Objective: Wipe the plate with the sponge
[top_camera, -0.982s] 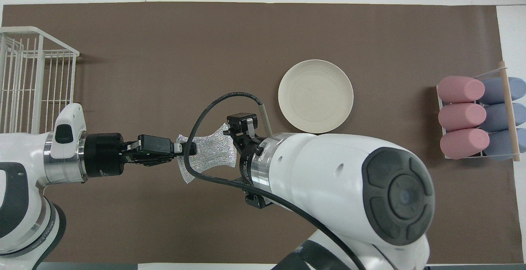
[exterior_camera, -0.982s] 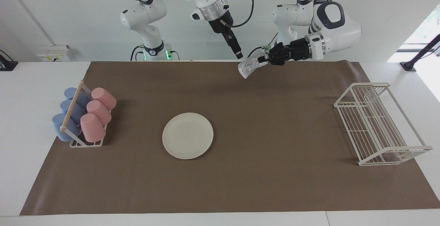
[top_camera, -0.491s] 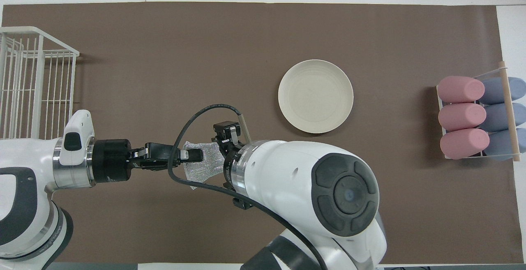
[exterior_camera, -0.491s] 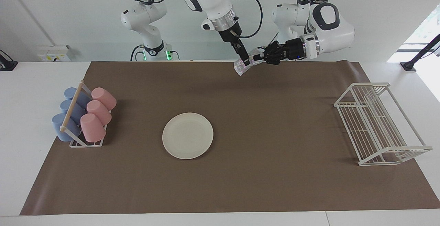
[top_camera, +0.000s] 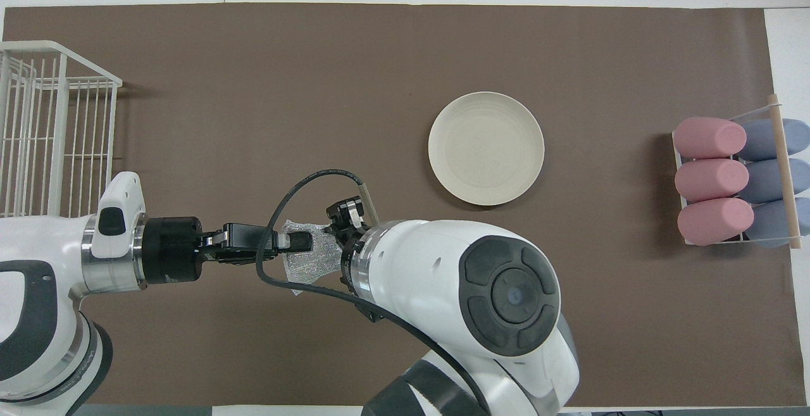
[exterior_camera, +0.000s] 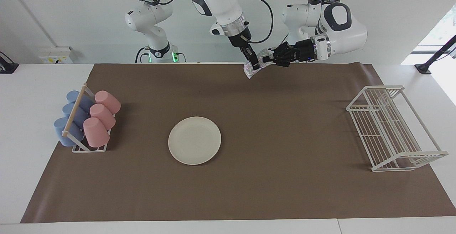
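Observation:
The cream-white plate (exterior_camera: 194, 140) lies flat on the brown mat near the table's middle, and shows in the overhead view (top_camera: 486, 148). My left gripper (exterior_camera: 269, 58) reaches sideways in the air over the mat, shut on the silvery mesh sponge (exterior_camera: 250, 71), which hangs from it. The overhead view shows this gripper (top_camera: 304, 240) and the sponge (top_camera: 309, 265). My right gripper (exterior_camera: 255, 65) comes down from above and meets the sponge. In the overhead view its own arm covers it. Both grippers are well away from the plate.
A rack of pink and blue cups (exterior_camera: 85, 120) stands at the right arm's end of the mat (top_camera: 734, 182). A white wire dish rack (exterior_camera: 392, 127) stands at the left arm's end (top_camera: 50, 125).
My right gripper has come down and across to the sponge. My left gripper has carried the sponge slightly toward it. The plate has not moved.

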`<state>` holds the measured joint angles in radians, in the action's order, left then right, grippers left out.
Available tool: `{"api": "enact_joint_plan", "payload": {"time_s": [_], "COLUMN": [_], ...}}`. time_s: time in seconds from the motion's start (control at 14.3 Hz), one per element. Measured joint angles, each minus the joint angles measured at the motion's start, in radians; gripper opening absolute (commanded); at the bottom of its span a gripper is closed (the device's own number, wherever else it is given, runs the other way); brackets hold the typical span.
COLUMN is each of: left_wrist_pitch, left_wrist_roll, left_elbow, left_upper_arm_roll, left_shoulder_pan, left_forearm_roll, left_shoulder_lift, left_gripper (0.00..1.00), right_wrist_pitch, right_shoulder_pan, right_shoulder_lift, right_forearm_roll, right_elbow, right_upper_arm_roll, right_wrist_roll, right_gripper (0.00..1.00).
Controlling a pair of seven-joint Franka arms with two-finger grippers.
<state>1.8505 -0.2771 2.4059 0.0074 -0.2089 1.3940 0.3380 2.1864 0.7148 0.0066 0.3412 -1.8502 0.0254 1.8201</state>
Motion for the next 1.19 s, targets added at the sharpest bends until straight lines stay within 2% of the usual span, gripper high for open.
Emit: {"api": "enact_joint_plan", "payload": {"time_s": [0.21, 0.28, 0.35, 0.77, 0.98, 1.19], "left_wrist_pitch": [0.0, 0.0, 0.0, 0.001, 0.004, 0.004], "left_wrist_roll": [-0.001, -0.002, -0.002, 0.026, 0.072, 0.086], "left_elbow": [0.006, 0.006, 0.006, 0.006, 0.003, 0.0], "left_upper_arm_roll": [0.0, 0.0, -0.001, -0.002, 0.002, 0.005], "left_shoulder_pan": [-0.008, -0.009, -0.009, -0.008, 0.008, 0.053], "left_forearm_roll": [0.0, 0.0, 0.0, -0.015, -0.126, -0.275], "left_shoulder_lift": [0.002, 0.003, 0.004, 0.021, 0.023, 0.023], "left_gripper": [0.0, 0.43, 0.99, 1.0, 1.0, 1.0], "right_wrist_pitch": [0.007, 0.007, 0.008, 0.004, -0.003, -0.015], "right_shoulder_pan": [0.0, 0.0, 0.0, 0.0, -0.012, -0.096], "right_shoulder_lift": [0.0, 0.0, 0.0, 0.0, 0.0, 0.001], "right_forearm_roll": [0.0, 0.0, 0.0, 0.0, 0.0, -0.001], "right_elbow": [0.0, 0.0, 0.0, -0.002, -0.008, -0.035], "right_upper_arm_roll": [-0.001, -0.001, -0.001, -0.001, -0.008, -0.012], "right_wrist_roll": [-0.002, -0.002, -0.002, -0.006, -0.072, -0.236], "right_gripper": [0.0, 0.0, 0.0, 0.0, 0.0, 0.0]}}
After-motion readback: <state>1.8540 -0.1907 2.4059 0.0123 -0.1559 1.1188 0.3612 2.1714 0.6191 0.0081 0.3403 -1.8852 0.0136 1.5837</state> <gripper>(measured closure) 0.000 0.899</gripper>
